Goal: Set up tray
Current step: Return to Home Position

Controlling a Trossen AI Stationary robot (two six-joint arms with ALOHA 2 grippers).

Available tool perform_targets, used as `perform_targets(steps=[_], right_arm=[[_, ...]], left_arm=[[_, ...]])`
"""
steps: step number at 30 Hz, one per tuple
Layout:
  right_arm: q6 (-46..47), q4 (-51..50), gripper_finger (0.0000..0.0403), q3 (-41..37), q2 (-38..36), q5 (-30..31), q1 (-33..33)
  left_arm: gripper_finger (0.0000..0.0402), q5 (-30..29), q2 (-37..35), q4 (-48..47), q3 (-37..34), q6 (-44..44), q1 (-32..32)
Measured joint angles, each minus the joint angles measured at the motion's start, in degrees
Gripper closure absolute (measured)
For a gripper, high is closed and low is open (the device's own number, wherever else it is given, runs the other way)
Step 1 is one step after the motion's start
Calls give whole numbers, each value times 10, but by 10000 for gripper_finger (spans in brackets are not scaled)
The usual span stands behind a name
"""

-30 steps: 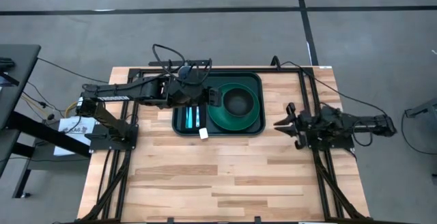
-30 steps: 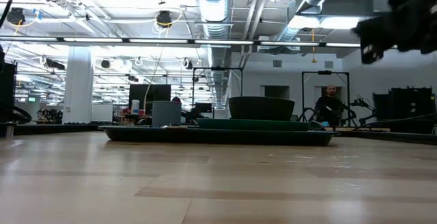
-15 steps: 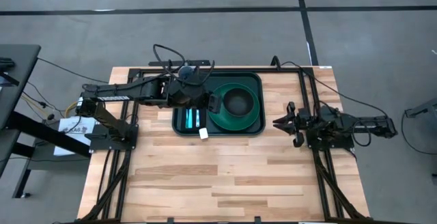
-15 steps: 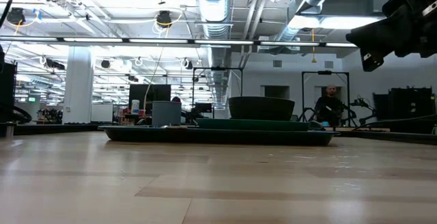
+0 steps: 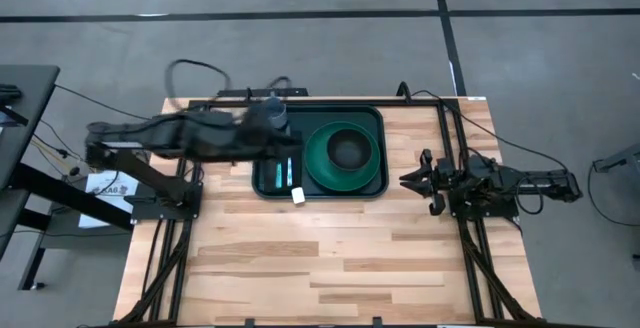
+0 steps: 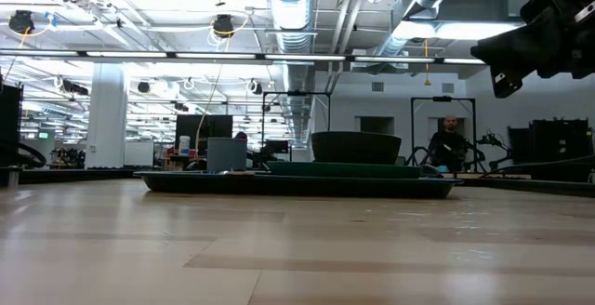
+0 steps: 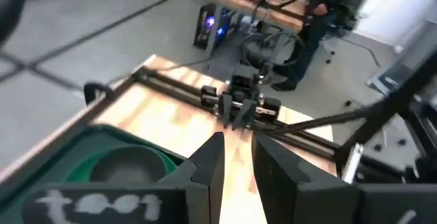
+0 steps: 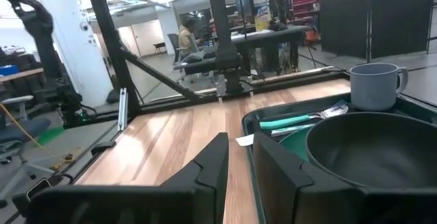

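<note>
The dark green tray (image 5: 372, 118) (image 6: 297, 183) lies flat on the table's far middle. On it sit a round green plate (image 5: 318, 163), a dark bowl (image 5: 348, 150) (image 8: 369, 149) on the plate, teal cutlery (image 5: 282, 173) and a grey mug (image 5: 273, 112) (image 8: 372, 86). My left gripper (image 5: 291, 147) (image 7: 235, 157) hovers over the tray's left part, open by a narrow gap and holding nothing. My right gripper (image 5: 404, 180) (image 8: 236, 157) (image 6: 507, 59) waits right of the tray, above the table, also narrowly open.
A small white scrap (image 5: 298, 195) lies at the tray's near edge. Black frame rails (image 5: 452, 128) run along the table's sides and far edge. Bare wood (image 5: 330, 258) fills the near half. A person (image 6: 450, 142) stands far off in the room.
My left arm has drawn back fast toward the table's left, its gripper rising over the tray's left part, uncovering the mug. My right gripper has tipped down a little. The things on the tray have stayed put.
</note>
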Motion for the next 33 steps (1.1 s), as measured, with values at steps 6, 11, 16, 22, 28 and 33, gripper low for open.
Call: perform_targets(steps=[6, 11, 16, 22, 28, 33], right_arm=[[0, 0, 339, 0, 1, 0, 0], [0, 0, 339, 0, 1, -1, 0], [0, 0, 339, 0, 1, -1, 0], [0, 0, 339, 0, 1, -2, 0], [0, 0, 339, 0, 1, -2, 0], [0, 0, 339, 0, 1, -2, 0]], left_arm=[[340, 43, -151, 36, -134, 71, -53], [340, 49, -313, 125, -299, 94, -102], [340, 47, -448, 200, -444, 94, -116], [340, 87, -579, 282, -591, 111, -116], [340, 185, -666, 356, -719, 82, -117], [340, 229, -709, 453, -815, 62, -117]])
